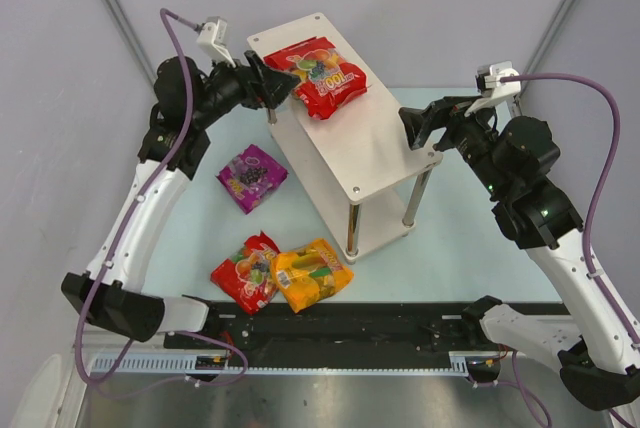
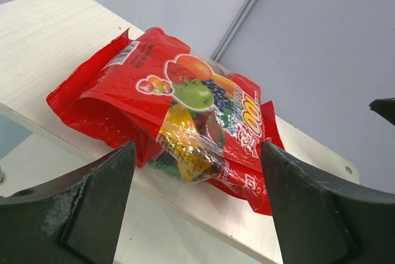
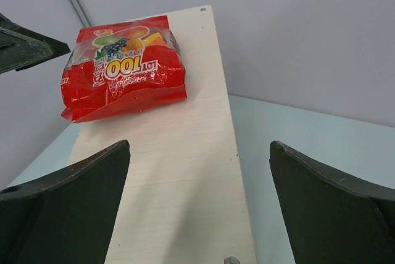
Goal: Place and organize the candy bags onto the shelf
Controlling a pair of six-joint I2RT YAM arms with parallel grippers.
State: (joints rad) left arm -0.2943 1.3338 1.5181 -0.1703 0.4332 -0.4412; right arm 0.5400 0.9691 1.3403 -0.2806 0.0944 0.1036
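**Colour key.** I read the glossy red plastic pillow bag [image 1: 316, 76] as printed with an orange, a green apple and dark grapes, plus pale "100" lettering. Its clear window shows yellow and green wrappers. The two-tier shelf of pale whitish boards [image 1: 370, 153] has a faint wood grain and silver metal legs. The tabletop [image 1: 450, 238] is pale mint. I also see a small purple bag [image 1: 252, 177] with dark grapes, a second red fruit-print bag [image 1: 246, 271] and an orange-yellow bag [image 1: 313, 273]. My left arm [image 1: 150, 203] and right arm [image 1: 590, 278] are white with black joints, and the cables [image 1: 556, 76] are lilac.
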